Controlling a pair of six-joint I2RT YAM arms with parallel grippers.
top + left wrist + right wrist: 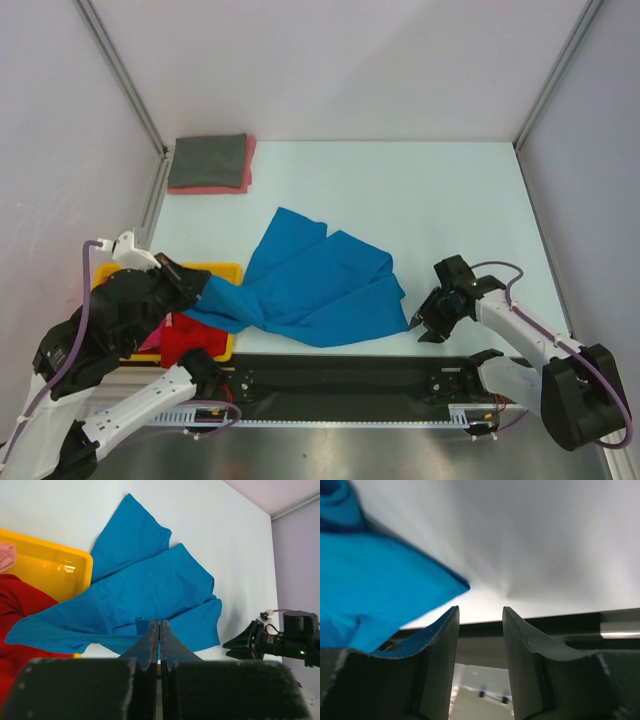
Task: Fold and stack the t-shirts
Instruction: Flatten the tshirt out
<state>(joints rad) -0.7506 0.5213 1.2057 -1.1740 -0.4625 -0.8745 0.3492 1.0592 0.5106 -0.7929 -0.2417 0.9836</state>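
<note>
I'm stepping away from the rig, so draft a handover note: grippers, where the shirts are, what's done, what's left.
Left gripper: shut on an edge of the blue shirt, at the yellow bin.
Right gripper: open, empty, beside the blue shirt's near right corner.
Done: grey shirt folded on top of pink shirt, far left corner.
Left: blue shirt lies rumpled and unfolded on the table; red shirt sits unfolded in the bin.

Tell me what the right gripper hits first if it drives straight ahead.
Most likely the blue t-shirt: its near corner lies just ahead and left of the right gripper. Depth is unclear; it might slip past onto the table.
</note>
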